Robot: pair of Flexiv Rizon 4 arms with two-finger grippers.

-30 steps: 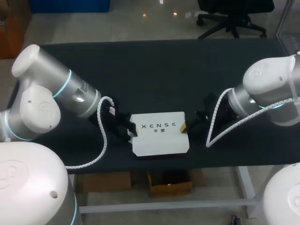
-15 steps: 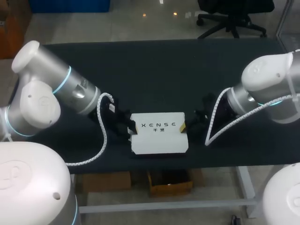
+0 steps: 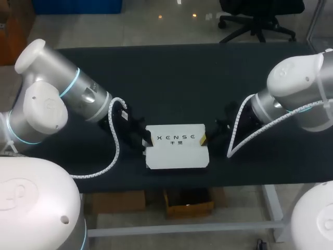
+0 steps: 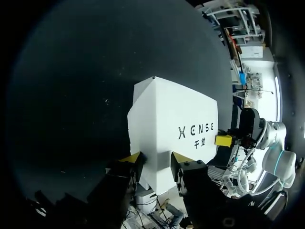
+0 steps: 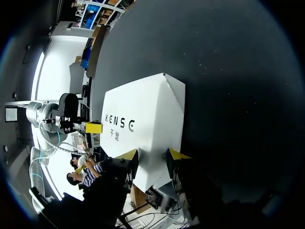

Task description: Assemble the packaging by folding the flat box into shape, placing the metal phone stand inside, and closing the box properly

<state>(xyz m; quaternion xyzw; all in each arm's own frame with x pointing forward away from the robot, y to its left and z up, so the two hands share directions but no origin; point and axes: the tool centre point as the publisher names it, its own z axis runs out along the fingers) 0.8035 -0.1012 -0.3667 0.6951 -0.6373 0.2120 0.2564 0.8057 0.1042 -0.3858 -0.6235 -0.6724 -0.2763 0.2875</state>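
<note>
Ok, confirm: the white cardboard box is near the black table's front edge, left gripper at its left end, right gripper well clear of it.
Wrong on the right gripper: it grips the white cardboard box at its right end, as the right wrist view shows. The rest stands.

The box (image 3: 177, 147) is held above the table (image 3: 171, 78), near its front edge and about midway across. The left arm (image 3: 78, 99) comes in from the left, and its gripper (image 3: 146, 141) meets the box's left end. The right arm (image 3: 296, 99) comes in from the right, and its gripper (image 3: 203, 139) meets the right end, opposite the other. In the left wrist view the box's near end sits between the fingers (image 4: 133, 158), touched from both sides, with the other gripper at the far end. The right wrist view shows the same from its side: box end between the fingers (image 5: 128, 155).
</note>
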